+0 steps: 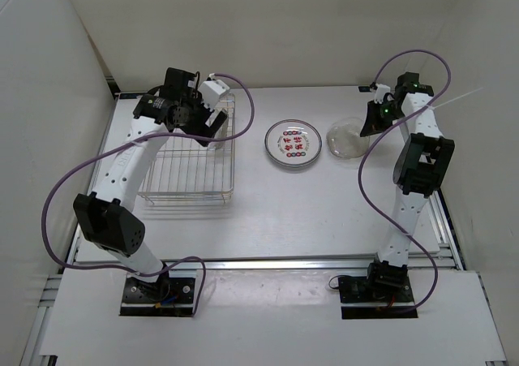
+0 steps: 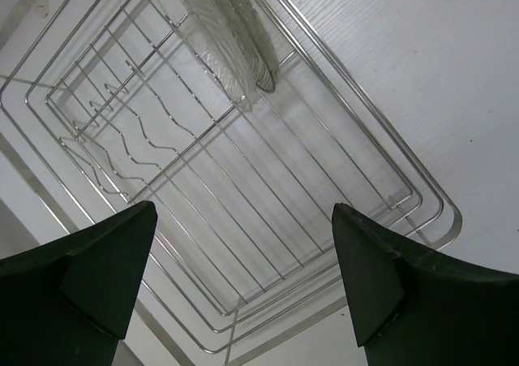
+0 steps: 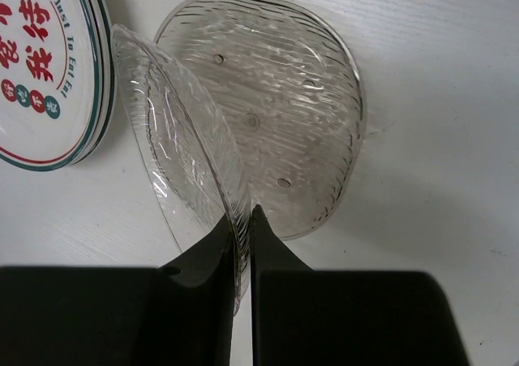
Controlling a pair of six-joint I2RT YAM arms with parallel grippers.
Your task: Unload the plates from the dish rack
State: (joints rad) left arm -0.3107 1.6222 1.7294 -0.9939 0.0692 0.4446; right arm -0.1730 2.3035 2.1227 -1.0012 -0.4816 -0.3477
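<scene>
Toward 3 o'clock on desk, held glass plate is being pinched at rim by right fingers, tilted over flat glass plate, beside green-rimmed plate. Left fingers are being held spread above dish rack; racked glass plate is standing at its 12 o'clock end. Glass is being judged light, stiff, slick, brittle; upper rim is being favoured for grip.

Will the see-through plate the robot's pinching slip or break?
Probably stiff: the held plate holds its shape though the right tool grips only its rim. It looks like ridged glass, so it might slip, and could chip hitting the flat glass plate beneath.
</scene>
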